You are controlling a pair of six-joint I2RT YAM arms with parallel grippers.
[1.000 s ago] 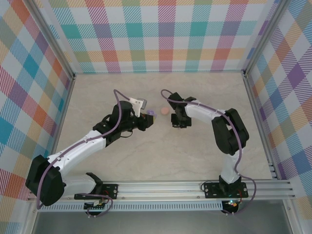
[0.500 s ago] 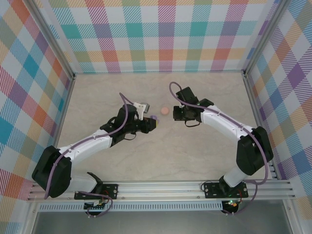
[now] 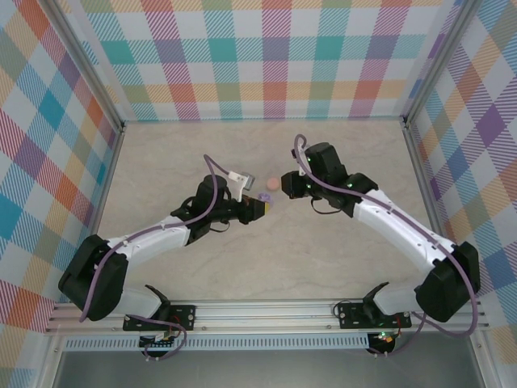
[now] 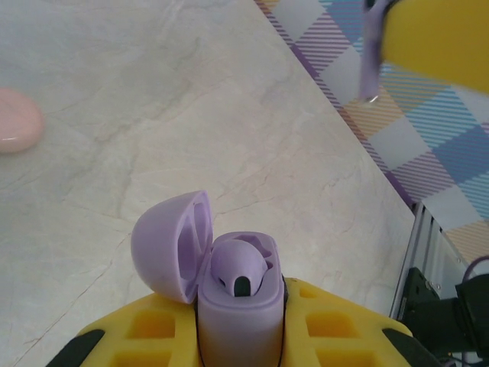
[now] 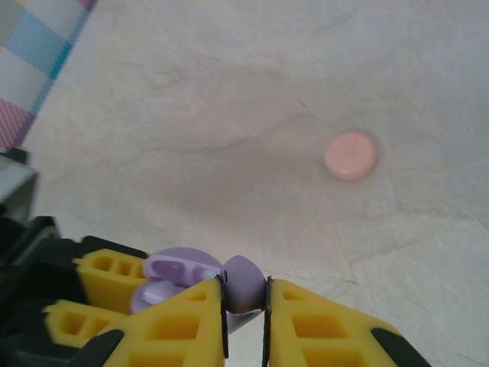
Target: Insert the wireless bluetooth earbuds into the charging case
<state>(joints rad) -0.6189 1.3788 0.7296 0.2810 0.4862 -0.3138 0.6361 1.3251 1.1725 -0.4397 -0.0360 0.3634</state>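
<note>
The step in hand looks to be bringing the lilac earbud (image 5: 243, 277) to the charging case (image 4: 237, 306). The right gripper (image 5: 244, 289) pinches the earbud's rounded head between narrow jaws, with its stem hanging down, close to the case but apart from it. The left gripper (image 4: 241, 325) is clamped on the case over the middle of the table (image 5: 229, 115), with the lid (image 4: 172, 245) swung open to one side. The next move probably calls for lining the stem up over a socket and lowering it straight in. The earbud looks tiny and smooth, so it may slip. A pink disc (image 5: 351, 155) lies on the table nearby. The case already holds an earbud.
</note>
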